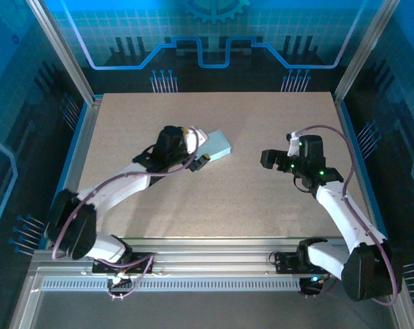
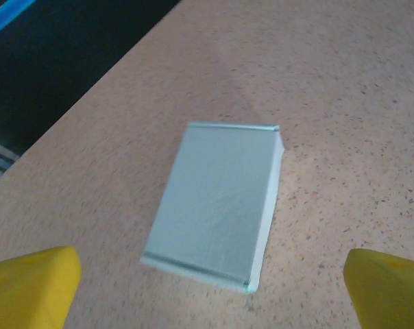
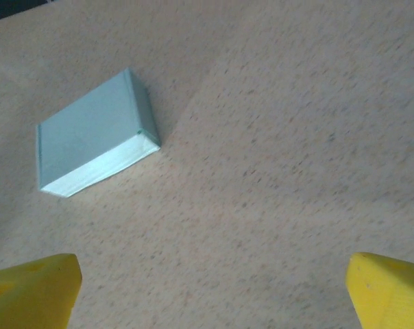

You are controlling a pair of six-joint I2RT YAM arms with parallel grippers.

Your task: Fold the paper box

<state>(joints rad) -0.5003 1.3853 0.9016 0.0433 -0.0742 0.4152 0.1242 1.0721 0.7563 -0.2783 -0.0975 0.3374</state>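
The left gripper [image 2: 208, 301] gapes wide, empty; the paper box [image 2: 217, 205] lies on the bench [image 2: 344, 103] just ahead of it. The right gripper [image 3: 210, 295] is spread wide too, touching nothing.

The paper box [image 1: 217, 145] is pale blue-mint card, folded into a small, flat, closed rectangular block with creased edges. It lies flat on the tabletop [image 1: 262, 205], slightly left of centre and turned askew.

Top view's dim, blue-tinted; my arms [image 1: 125, 188] cast soft shadows on the table [image 1: 262, 205]. Wrist cams brighter, slightly soft overall; my yellow fingertips [image 2: 30, 284] blur at btm corners.
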